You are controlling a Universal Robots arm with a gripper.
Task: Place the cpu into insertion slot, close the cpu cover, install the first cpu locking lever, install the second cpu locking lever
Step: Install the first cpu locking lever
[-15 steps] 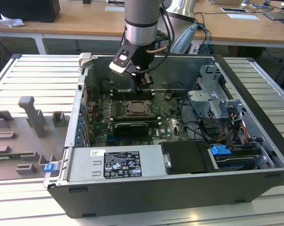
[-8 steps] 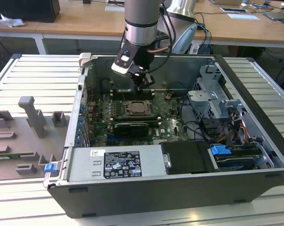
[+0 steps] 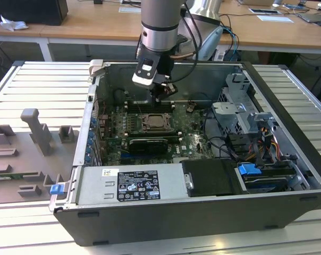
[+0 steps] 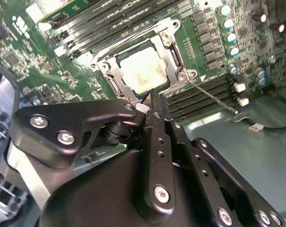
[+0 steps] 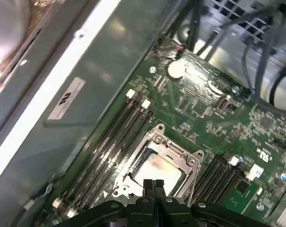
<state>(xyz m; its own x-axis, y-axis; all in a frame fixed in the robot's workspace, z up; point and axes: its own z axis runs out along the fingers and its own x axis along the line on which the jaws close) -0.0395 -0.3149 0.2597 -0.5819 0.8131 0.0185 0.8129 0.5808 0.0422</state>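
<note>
Exterior view's left: grey fixture block [image 3: 35, 133] sat unused | centre: gripper [image 3: 159, 95] low over the insertion slot [image 3: 158, 122], jaws pressed together on nothing, likely to make one narrow pushing tip | cpu [image 4: 145, 71] seated in the slot, cpu cover [image 4: 174, 49] looking down around it | locking lever [image 4: 211, 97] stuck out over the memory slots [image 4: 204, 94], seemingly unlatched | right: drive cage [image 3: 245, 114] well apart.

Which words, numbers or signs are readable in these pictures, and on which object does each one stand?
On the power supply housing, the black label: print too small to read.
Beside it, the small white sticker: too small to read.
On the case wall in the first wrist view, the white sticker: blurred, unreadable.
On the green board, the white markings: blurred, unreadable.
Nothing can be quoted with certainty.
</note>
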